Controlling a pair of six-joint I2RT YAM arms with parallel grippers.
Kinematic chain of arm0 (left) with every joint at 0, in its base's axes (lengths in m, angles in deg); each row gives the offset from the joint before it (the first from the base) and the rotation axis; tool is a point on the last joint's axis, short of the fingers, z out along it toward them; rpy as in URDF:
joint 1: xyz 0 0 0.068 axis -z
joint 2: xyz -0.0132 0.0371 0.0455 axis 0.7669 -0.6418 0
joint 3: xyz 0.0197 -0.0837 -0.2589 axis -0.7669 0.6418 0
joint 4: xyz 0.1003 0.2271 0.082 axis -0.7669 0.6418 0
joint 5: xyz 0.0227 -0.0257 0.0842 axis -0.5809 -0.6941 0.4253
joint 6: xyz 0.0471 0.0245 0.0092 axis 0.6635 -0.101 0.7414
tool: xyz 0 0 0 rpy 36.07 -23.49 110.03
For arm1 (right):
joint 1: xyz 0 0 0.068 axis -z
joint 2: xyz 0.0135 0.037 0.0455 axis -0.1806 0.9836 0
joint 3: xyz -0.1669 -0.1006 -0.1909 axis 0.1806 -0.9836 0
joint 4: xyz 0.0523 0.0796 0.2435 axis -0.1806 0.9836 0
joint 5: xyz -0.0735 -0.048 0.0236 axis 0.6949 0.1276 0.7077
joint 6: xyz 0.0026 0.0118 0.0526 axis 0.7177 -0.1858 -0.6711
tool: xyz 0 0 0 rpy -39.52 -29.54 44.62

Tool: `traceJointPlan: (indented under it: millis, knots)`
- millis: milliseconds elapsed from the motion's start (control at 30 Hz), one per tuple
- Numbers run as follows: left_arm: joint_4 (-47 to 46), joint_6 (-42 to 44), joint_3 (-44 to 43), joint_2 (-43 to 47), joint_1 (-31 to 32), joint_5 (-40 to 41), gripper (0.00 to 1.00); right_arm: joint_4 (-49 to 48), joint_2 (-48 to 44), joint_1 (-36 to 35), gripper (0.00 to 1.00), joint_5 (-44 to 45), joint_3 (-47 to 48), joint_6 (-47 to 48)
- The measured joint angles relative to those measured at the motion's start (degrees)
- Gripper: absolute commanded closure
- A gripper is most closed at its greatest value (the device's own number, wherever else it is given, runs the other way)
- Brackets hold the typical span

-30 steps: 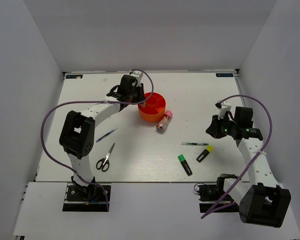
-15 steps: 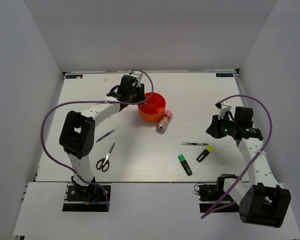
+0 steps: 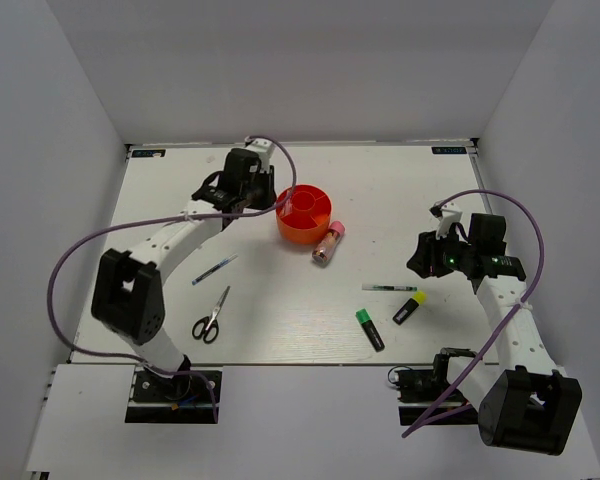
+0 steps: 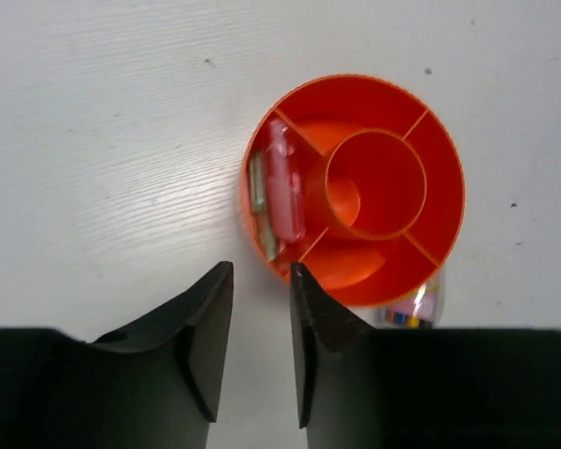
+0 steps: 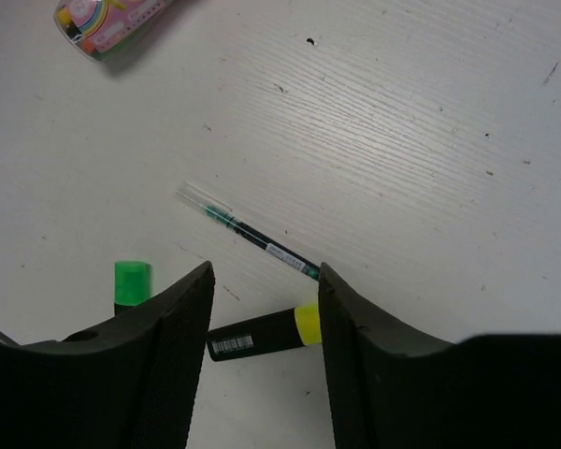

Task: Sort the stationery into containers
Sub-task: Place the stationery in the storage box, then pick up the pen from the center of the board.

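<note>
Left tool (image 4: 260, 273) withdrawn just outside orange tub (image 4: 441, 150) rim

Pink eraser (image 4: 285, 182) apparently in orange tub (image 4: 440, 202)

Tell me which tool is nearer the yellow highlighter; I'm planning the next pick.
Right. The right tool hangs just beyond the yellow highlighter; the left tool is far off, beside the orange tub.
</note>
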Motion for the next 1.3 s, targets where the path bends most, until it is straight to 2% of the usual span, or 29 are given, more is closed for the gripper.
traceJointPlan:
  millis: [33, 100, 200, 233, 267, 300, 333, 400, 500, 533, 633, 667, 767, 867, 1000, 1300]
  knots:
    - [1.2, 0.2, 0.9, 2.5, 0.0, 1.2, 0.49, 0.0, 0.0, 0.0, 0.63, 0.0, 0.0, 0.3]
    - [5.0, -1.3, 2.5, 7.3, -0.3, 4.6, 0.45, 0.0, 0.1, 0.0, 1.0, 0.1, 0.0, 1.1]
    - [12.5, -6.2, 4.5, 11.8, -2.3, 8.7, 0.44, 0.1, 0.7, 0.0, 1.0, 0.4, 0.0, 1.8]
    - [15.5, -8.1, 5.2, 12.4, -3.4, 9.1, 0.44, 0.1, 1.1, 0.0, 0.9, 0.5, 0.1, 2.2]
    - [18.3, -9.7, 6.1, 12.6, -4.5, 9.1, 0.44, 0.3, 1.8, 0.0, 0.75, 0.4, 0.3, 2.9]
    - [20.8, -11.0, 7.2, 12.6, -5.7, 9.1, 0.44, 0.8, 2.6, 0.0, 0.48, -0.3, 0.8, 5.1]
    - [23.1, -11.7, 8.5, 12.5, -6.6, 8.6, 0.44, 1.4, 3.9, 0.0, 0.37, -0.9, 1.8, 5.9]
    - [25.6, -11.4, 13.6, 13.6, -8.0, 6.0, 0.43, 4.2, 7.5, 0.0, 0.26, -4.0, 5.0, 13.8]
    - [28.7, -8.1, 20.7, 18.1, -8.1, -1.1, 0.37, 9.4, 13.6, -0.2, 0.26, -8.7, 9.5, 25.8]
    - [29.6, -6.9, 22.8, 20.9, -7.8, -3.1, 0.26, 11.2, 16.3, -0.3, 0.29, -10.2, 10.9, 29.8]
    - [29.7, -3.0, 26.9, 30.8, -6.8, -6.5, 0.03, 16.0, 23.9, -1.4, 0.36, -13.1, 14.1, 39.8]
    - [28.8, -2.0, 28.7, 35.2, -6.4, -6.8, 0.0, 16.7, 25.6, -2.2, 0.36, -13.2, 14.1, 41.9]
    - [27.3, -0.3, 33.0, 45.9, -5.9, -7.0, 0.0, 15.6, 27.2, -6.2, 0.37, -11.6, 12.6, 45.4]
    - [26.4, 0.7, 34.7, 51.6, -5.9, -5.7, 0.0, 13.2, 26.7, -11.1, 0.39, -9.5, 9.6, 47.2]
    - [25.9, 1.1, 35.0, 52.9, -5.8, -3.0, 0.0, 11.0, 27.1, -14.4, 0.48, -6.6, 8.8, 48.9]
    - [25.9, 1.5, 35.1, 52.6, -5.8, -1.1, 0.0, 3.7, 29.9, -17.7, 0.46, 0.0, 7.0, 51.7]
